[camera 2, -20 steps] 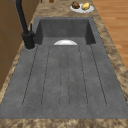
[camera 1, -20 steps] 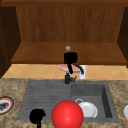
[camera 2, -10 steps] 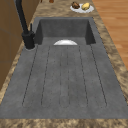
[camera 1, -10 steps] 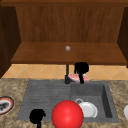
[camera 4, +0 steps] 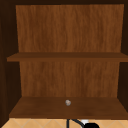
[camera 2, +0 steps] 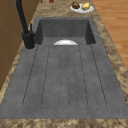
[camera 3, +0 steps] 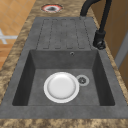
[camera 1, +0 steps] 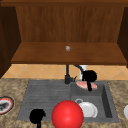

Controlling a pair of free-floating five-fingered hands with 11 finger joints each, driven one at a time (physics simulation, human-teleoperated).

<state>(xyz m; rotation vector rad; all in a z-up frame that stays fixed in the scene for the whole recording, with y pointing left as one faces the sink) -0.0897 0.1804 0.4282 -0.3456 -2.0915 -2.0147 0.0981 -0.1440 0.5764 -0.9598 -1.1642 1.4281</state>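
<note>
My right hand hovers above the back of the sink basin, just right of the black faucet. Its fingers curl down onto a pink dish that hangs with it in the air. The top of this hand also peeks in at the bottom of the upper view. My left hand floats low at the front left, over the drainboard. A white plate lies on the basin floor beside the drain.
A big red ball sits at the front centre. A red-rimmed plate lies on the left counter, a plate of food on the right one. A small grey thing rests on the cabinet's lower shelf.
My right hand has come down and to the right from below the shelf, and the pink dish moved with it. The left hand, ball and white plate stayed put.
</note>
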